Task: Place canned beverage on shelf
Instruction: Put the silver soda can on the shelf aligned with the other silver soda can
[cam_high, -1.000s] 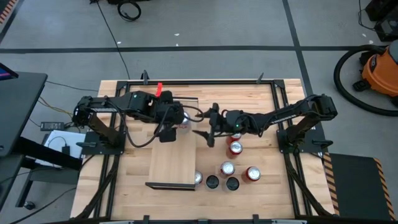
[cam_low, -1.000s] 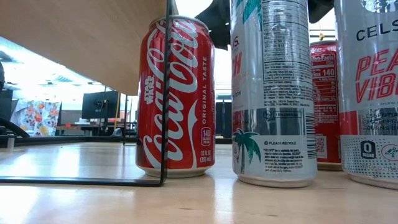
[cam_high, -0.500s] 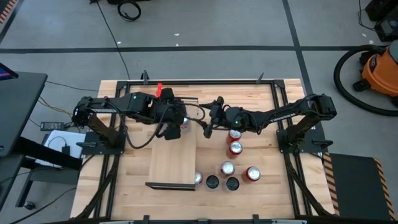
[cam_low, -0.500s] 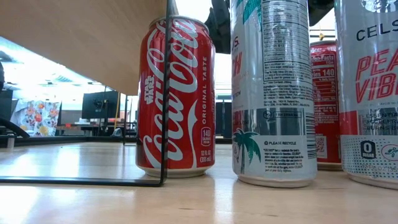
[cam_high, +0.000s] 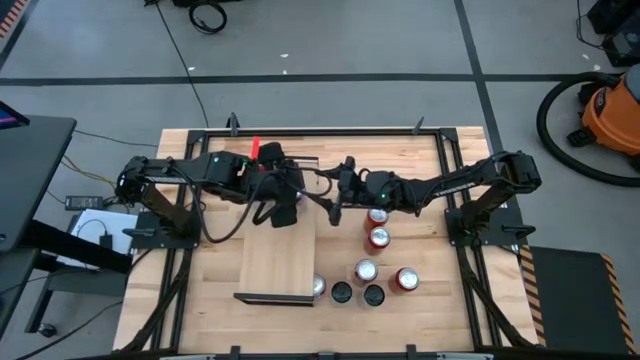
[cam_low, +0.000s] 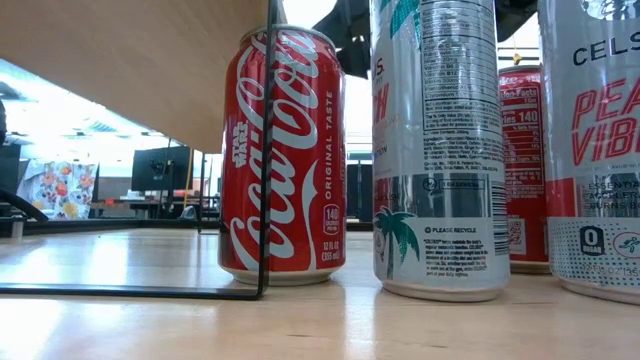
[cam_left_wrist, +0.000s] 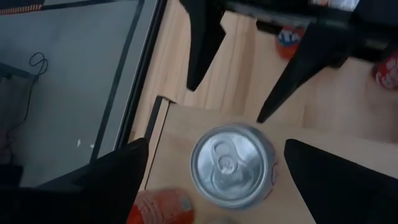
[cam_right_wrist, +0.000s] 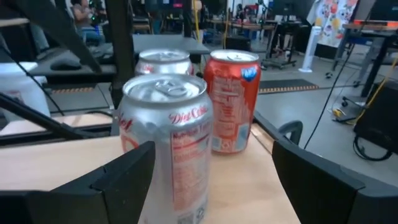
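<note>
Cans crowd the far end of a pale shelf (cam_high: 277, 262) on a wooden table (cam_high: 420, 310). A silver Diet Coke can (cam_left_wrist: 232, 165) stands upright on the shelf, near its far edge, beside an orange can (cam_right_wrist: 231, 101) and another silver can (cam_right_wrist: 163, 61). The left gripper (cam_left_wrist: 211, 168) hangs directly above the Diet Coke can, fingers spread wide on either side of its lid, not touching. The right gripper (cam_right_wrist: 208, 168) faces the same can level from the right, fingers also spread, with the can between them or just ahead. Both arms look about equally near. More cans (cam_high: 365, 270) stand on the table to the shelf's right.
</note>
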